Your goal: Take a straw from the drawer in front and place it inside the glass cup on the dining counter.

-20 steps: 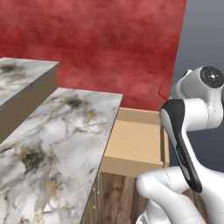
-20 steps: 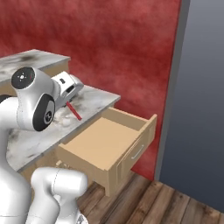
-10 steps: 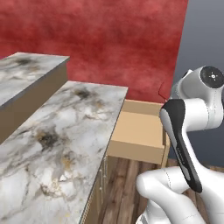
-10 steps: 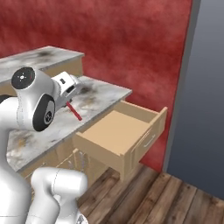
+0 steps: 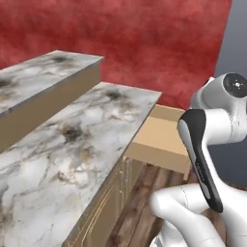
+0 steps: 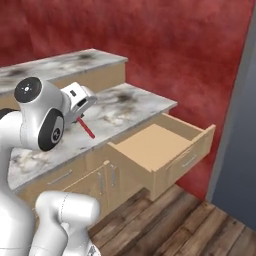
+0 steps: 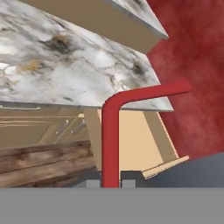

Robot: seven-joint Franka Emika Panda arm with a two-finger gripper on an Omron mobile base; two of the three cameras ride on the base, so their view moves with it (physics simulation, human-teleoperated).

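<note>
My gripper (image 6: 80,115) hangs over the lower marble counter (image 6: 125,107), shut on the red straw (image 6: 86,129), which slants down from its fingers. In the hand view the straw (image 7: 111,131) rises from my gripper (image 7: 110,183) and bends off to the right. The tan wooden drawer (image 6: 160,147) stands pulled open to the right of the gripper, and its inside looks bare. It also shows in the left base view, drawer (image 5: 161,137), and beyond the straw in the hand view, drawer (image 7: 133,140). The raised marble dining counter (image 6: 70,65) runs behind. The glass cup is out of view.
A red wall (image 6: 175,45) closes the back, with a grey panel (image 6: 240,150) at the right. Cabinet doors with handles (image 6: 102,177) sit under the lower counter. Wood plank floor (image 6: 200,225) lies below the drawer. My own arm (image 5: 212,144) blocks the right of the left base view.
Both base views have shifted, so the base has driven. The counters now take up more of the picture and the drawer sits further right. The gripper still holds the straw.
</note>
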